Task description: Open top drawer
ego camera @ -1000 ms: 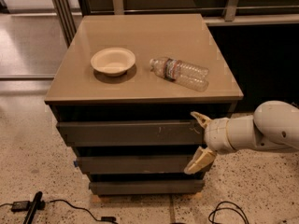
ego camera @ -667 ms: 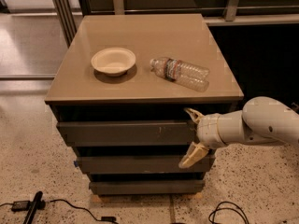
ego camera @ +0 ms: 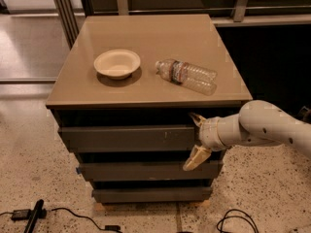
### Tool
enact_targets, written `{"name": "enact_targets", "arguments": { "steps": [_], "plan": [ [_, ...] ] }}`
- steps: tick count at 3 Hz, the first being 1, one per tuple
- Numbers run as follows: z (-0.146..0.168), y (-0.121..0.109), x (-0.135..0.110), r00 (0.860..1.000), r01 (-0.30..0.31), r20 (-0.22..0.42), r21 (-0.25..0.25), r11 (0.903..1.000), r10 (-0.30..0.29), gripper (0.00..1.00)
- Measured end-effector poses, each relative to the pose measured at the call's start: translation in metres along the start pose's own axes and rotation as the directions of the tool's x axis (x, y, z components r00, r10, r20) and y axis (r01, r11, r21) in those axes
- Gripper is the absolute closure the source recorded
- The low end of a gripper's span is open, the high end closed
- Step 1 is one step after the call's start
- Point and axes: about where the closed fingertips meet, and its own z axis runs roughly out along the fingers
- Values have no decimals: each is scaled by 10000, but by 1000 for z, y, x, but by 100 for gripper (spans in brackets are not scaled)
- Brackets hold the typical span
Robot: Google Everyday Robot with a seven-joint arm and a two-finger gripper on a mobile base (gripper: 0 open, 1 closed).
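Observation:
The top drawer (ego camera: 126,138) is a wide dark grey front just under the tan cabinet top, with small pale scratch marks right of centre. It looks shut or nearly so. My gripper (ego camera: 193,141) comes in from the right on a white arm and sits at the drawer front's right end. It is open: one pale finger (ego camera: 197,119) is at the drawer's upper edge, the other (ego camera: 194,158) hangs below its lower edge.
Two more grey drawer fronts (ego camera: 146,171) lie below. On the cabinet top (ego camera: 146,38) stand a cream bowl (ego camera: 117,63) and a lying plastic bottle (ego camera: 187,75). Cables (ego camera: 63,212) lie on the speckled floor. A metal railing runs behind.
My gripper has moved left, from beside the cabinet's right edge onto the right end of the top drawer front. The drawer has not visibly moved.

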Motion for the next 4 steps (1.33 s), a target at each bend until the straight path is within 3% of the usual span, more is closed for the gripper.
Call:
{"name": "enact_targets", "arguments": {
  "steps": [4],
  "plan": [
    [-6, -3, -6, 10000, 0, 0, -1, 10000, 0, 96]
  ]
}}
